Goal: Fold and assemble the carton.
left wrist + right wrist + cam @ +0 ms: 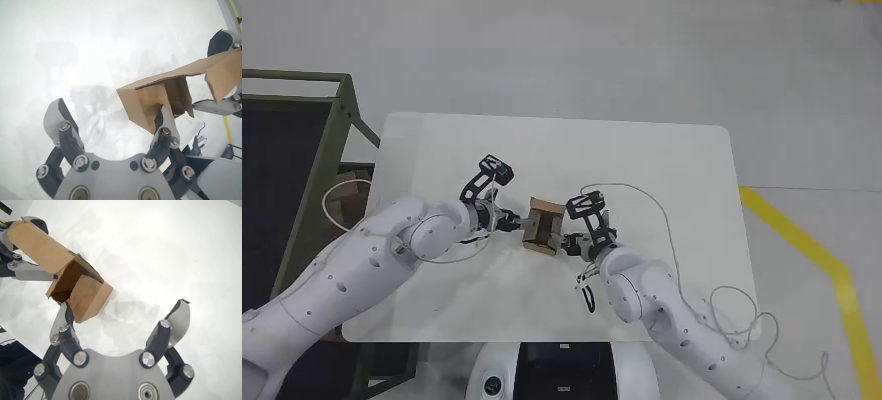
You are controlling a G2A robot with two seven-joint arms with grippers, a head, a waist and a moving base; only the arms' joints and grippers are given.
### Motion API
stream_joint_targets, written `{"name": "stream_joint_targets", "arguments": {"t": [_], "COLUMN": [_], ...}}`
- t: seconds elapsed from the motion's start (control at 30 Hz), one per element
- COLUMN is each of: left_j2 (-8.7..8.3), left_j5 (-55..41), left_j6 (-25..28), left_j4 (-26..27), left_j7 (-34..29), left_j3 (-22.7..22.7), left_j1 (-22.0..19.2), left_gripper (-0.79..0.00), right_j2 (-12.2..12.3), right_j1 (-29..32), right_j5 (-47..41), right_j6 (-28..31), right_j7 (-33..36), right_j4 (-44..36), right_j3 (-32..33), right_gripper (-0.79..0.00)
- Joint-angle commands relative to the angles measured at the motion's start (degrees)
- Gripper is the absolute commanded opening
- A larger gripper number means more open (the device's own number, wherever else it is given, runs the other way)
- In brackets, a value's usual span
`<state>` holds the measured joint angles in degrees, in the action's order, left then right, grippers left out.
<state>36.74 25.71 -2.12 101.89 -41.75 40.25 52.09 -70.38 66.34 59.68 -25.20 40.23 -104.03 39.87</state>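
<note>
Carton at frame centre, between left gripper and right gripper.
Its long axis runs front to back between the grippers; both spread wide, clasping nothing, one finger of each at a side flap.

two white arms bend in from either side, wrists turned toward each other. the left arm and right arm bring their grippers close together, nearly tip to tip. the left gripper has its grey, black-padded fingers spread wide. the right gripper is spread just as wide.
</note>
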Motion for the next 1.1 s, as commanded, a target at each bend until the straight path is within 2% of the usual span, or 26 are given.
{"name": "stream_joint_targets", "arguments": {"t": [0.0, 0.47, 1.07], "left_j2": [0.33, 2.57, 4.19], "left_j5": [0.4, 2.9, 5.2], "left_j6": [0.2, 1.1, 3.4], "left_j4": [-0.3, -1.7, -2.0], "left_j7": [-0.8, -4.5, -8.2], "left_j3": [-0.1, -0.4, 0.9], "left_j1": [-0.1, -0.7, 0.2], "left_gripper": [0.000, 0.000, 0.000], "right_j2": [-0.4, -2.9, -5.4], "right_j1": [-0.3, -2.6, -2.7], "right_j5": [0.7, 5.9, 11.9], "right_j6": [-0.5, -4.2, -6.5], "right_j7": [0.3, 5.5, 8.6], "right_j4": [0.3, 3.4, 5.3], "right_j3": [-0.4, -2.7, -3.0], "right_gripper": [0.000, 0.000, 0.000]}}
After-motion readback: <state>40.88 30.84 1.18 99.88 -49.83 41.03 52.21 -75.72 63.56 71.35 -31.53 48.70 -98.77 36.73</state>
